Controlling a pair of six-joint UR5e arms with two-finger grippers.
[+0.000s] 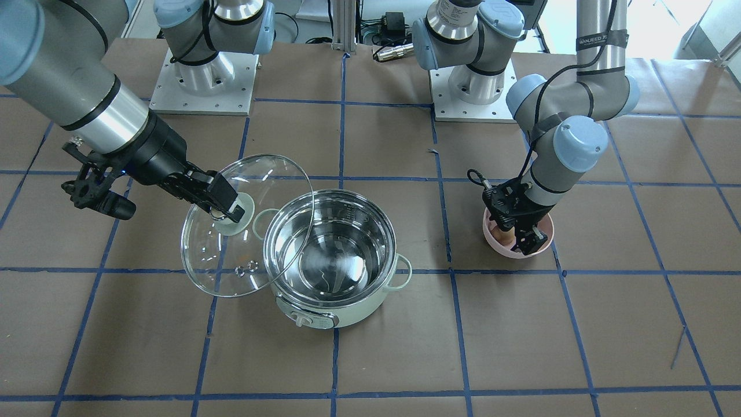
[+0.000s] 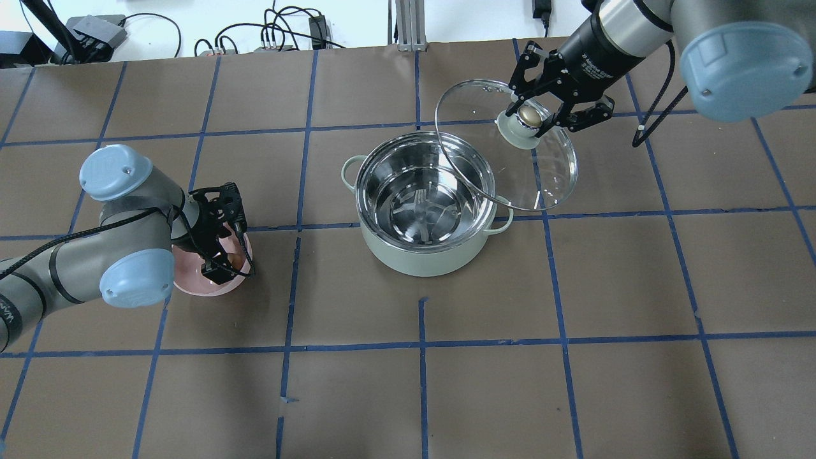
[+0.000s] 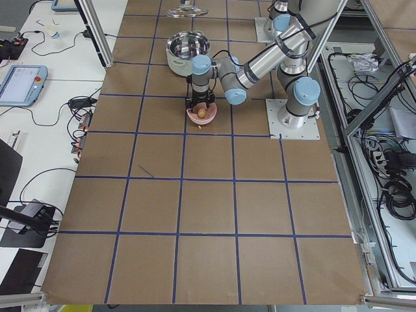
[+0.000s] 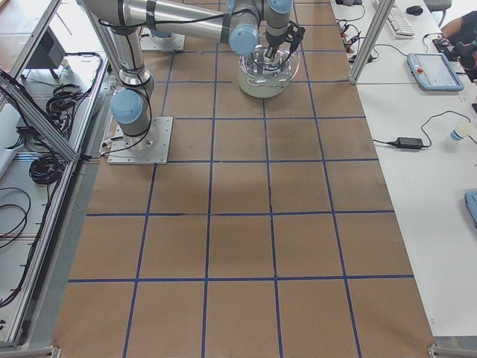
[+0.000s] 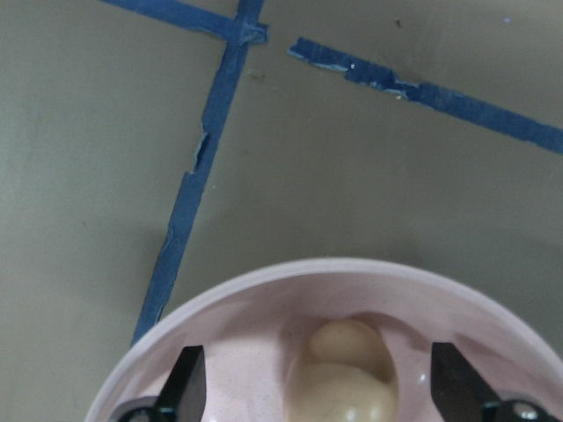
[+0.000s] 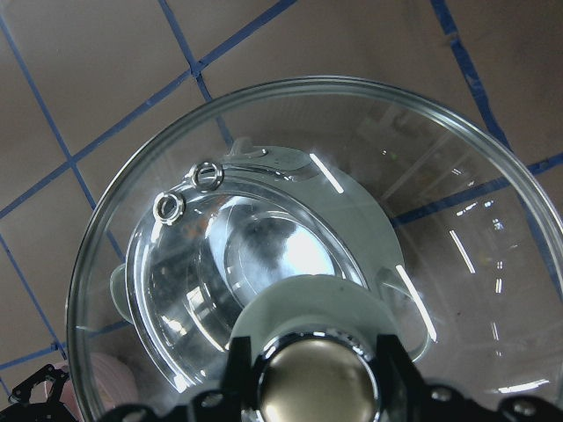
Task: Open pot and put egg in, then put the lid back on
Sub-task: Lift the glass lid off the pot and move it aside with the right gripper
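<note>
The mint-green pot (image 1: 347, 311) stands open at mid-table, its steel inside empty; it also shows in the overhead view (image 2: 421, 260). My right gripper (image 2: 529, 118) is shut on the beige-gold knob (image 6: 317, 382) of the glass lid (image 2: 542, 178) and holds it tilted in the air beside the pot, one edge over the pot's rim. The egg (image 5: 345, 378) lies in a pink bowl (image 5: 264, 308). My left gripper (image 5: 321, 387) is open, lowered into the bowl, one finger on each side of the egg and apart from it.
The pink bowl (image 2: 191, 284) sits on the brown table with blue tape lines, about one square from the pot on my left side. Both arm bases (image 1: 202, 75) stand at the table's robot edge. Cables lie beyond the far edge.
</note>
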